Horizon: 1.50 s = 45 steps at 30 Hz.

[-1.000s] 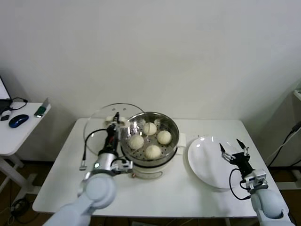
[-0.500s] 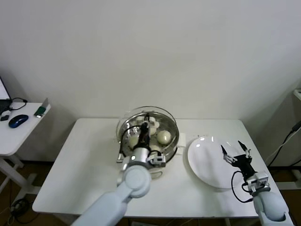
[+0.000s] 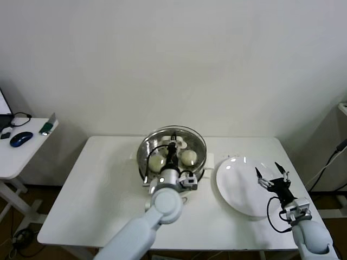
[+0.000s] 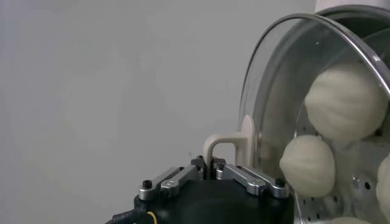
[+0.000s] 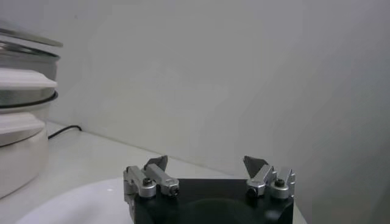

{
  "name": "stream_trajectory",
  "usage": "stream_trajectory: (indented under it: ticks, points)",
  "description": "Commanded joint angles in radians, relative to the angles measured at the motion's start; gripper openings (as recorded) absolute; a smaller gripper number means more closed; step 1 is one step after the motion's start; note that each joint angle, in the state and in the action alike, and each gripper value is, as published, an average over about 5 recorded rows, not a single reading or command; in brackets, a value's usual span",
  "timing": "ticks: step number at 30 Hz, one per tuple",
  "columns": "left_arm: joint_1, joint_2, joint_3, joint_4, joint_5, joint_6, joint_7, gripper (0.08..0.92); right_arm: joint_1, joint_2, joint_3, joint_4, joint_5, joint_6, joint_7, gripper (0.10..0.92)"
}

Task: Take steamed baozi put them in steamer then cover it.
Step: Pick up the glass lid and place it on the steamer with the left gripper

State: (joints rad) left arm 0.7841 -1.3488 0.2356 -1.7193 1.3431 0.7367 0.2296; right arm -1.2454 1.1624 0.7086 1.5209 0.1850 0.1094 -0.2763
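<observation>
A white tabletop (image 3: 108,184) carries a shiny steel steamer (image 3: 201,162) on its cream base, set toward the far edge near the middle. The steamed baozi (image 3: 189,157) are already inside on the perforated tray; two show clearly from above and three or so through the glass at close range, so the loading step looks finished. The cover (image 3: 187,132), a clear glass lid with a metal rim, is now directly over the pot. Whether its rim is fully seated cannot be told; it appears level and very close to resting. The left hand (image 3: 172,147) reaches in from the near edge over the pot's centre, forearm stretched straight ahead, its fingers clenched on the cover's cream-white handle (image 4: 230,146), which stands up between them. What seems to be left is settling the lid and letting go. The right hand (image 3: 272,173) waits well apart near the right edge, hovering over a flat white plate (image 3: 233,187) that lies just beside the steamer, its jaws spread wide and holding nothing.
</observation>
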Motion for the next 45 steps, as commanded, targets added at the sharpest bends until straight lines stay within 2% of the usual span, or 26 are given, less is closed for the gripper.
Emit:
stream_trajectory:
  ticks: [1, 33, 40, 43, 45]
  points:
    - [0.015, -0.011, -0.018, 0.013, 0.017, 0.049, 0.007, 0.152, 0.007, 0.005, -0.003, -0.003, -0.004, 0.001, -0.004, 0.823]
    - [0.023, -0.003, 0.013, 0.038, 0.004, 0.049, -0.056, 0.152, 0.034, 0.015, -0.009, -0.015, -0.007, 0.003, -0.007, 0.823]
    - [0.027, 0.011, 0.012, 0.027, 0.004, 0.049, -0.043, 0.152, 0.034, 0.014, -0.004, -0.016, -0.006, 0.003, -0.01, 0.823]
    - [0.031, 0.021, 0.013, 0.005, -0.004, 0.049, -0.032, 0.175, 0.034, 0.015, -0.002, -0.014, -0.006, -0.008, -0.01, 0.823]
    - [0.033, 0.032, 0.015, -0.015, -0.011, 0.049, -0.031, 0.218, 0.033, 0.016, -0.001, -0.007, -0.006, -0.029, -0.007, 0.823]
